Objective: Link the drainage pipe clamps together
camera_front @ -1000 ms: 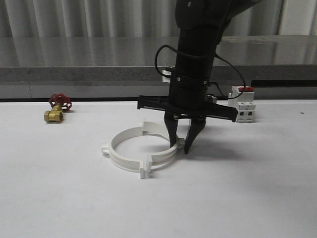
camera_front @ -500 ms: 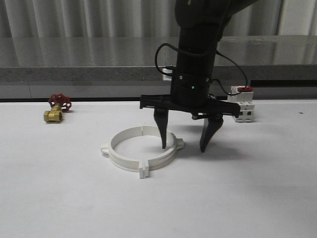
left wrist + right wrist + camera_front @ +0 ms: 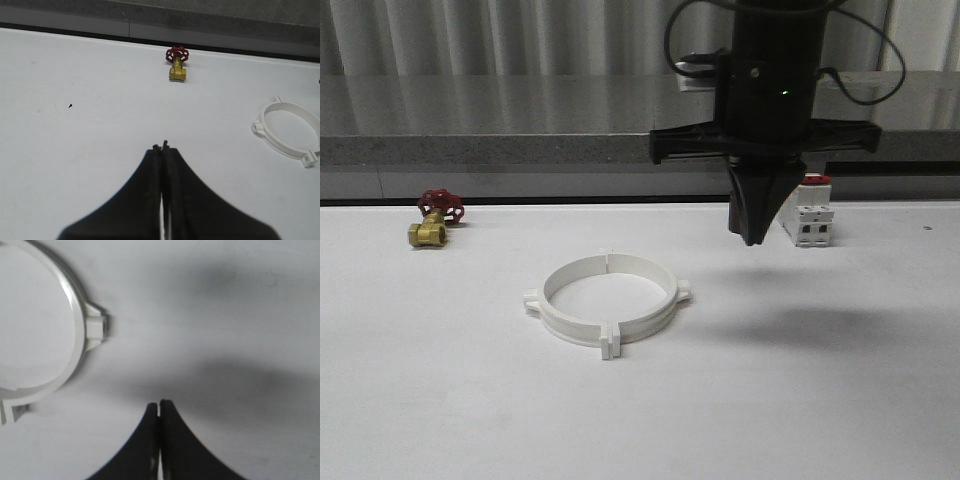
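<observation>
The two white drainage pipe clamps (image 3: 607,300) lie on the table joined into one ring, with small tabs at the joints and sides. The same ring of drainage pipe clamps (image 3: 75,315) shows in the right wrist view, and the drainage pipe clamps (image 3: 290,131) also lie off to the side in the left wrist view. My right gripper (image 3: 755,238) hangs above the table, right of the ring and clear of it, shut on nothing. In its own view the right gripper (image 3: 159,403) has both fingers pressed together. My left gripper (image 3: 161,147) is shut and empty over bare table.
A brass valve with a red handwheel (image 3: 436,218) lies at the back left. A white breaker with a red switch (image 3: 809,212) stands at the back right, just behind my right gripper. A grey ledge (image 3: 470,150) runs along the table's far edge.
My right gripper opened off the ring's right side, then rose, moved right and shut empty. The ring's two halves now sit joined flat on the table.
</observation>
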Robot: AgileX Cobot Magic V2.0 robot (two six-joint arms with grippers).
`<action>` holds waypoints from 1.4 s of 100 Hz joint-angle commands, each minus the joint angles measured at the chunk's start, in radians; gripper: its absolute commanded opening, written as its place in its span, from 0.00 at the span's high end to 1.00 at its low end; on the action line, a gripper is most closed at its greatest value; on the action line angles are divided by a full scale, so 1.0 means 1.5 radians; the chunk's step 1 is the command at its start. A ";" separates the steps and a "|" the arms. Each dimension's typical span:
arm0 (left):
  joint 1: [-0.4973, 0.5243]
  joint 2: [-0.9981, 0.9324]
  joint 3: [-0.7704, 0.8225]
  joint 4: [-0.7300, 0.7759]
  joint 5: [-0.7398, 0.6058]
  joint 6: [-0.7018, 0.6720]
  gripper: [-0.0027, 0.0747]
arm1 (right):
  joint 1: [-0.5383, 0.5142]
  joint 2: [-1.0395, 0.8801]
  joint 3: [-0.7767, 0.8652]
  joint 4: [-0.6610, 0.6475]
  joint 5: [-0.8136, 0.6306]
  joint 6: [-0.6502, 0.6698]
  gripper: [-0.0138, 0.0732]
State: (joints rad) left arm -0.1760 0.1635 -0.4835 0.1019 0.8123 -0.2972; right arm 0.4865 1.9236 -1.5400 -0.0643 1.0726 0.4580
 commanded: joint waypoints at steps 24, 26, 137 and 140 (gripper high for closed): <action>0.000 0.008 -0.018 0.005 -0.050 -0.001 0.99 | -0.061 -0.216 0.164 -0.002 -0.067 -0.048 0.92; 0.000 0.008 -0.018 0.005 -0.050 -0.001 0.99 | -0.068 -0.229 0.178 0.003 -0.073 -0.055 0.92; 0.000 0.008 -0.018 0.005 -0.050 -0.001 0.99 | -0.248 -0.970 0.658 -0.073 -0.263 -0.093 0.92; 0.000 0.008 -0.018 0.005 -0.050 -0.001 0.99 | -0.248 -0.992 0.667 -0.078 -0.277 -0.093 0.92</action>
State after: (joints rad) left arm -0.1760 0.1635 -0.4835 0.1019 0.8123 -0.2972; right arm 0.1232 0.5009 -0.5411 -0.1271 0.7616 0.3132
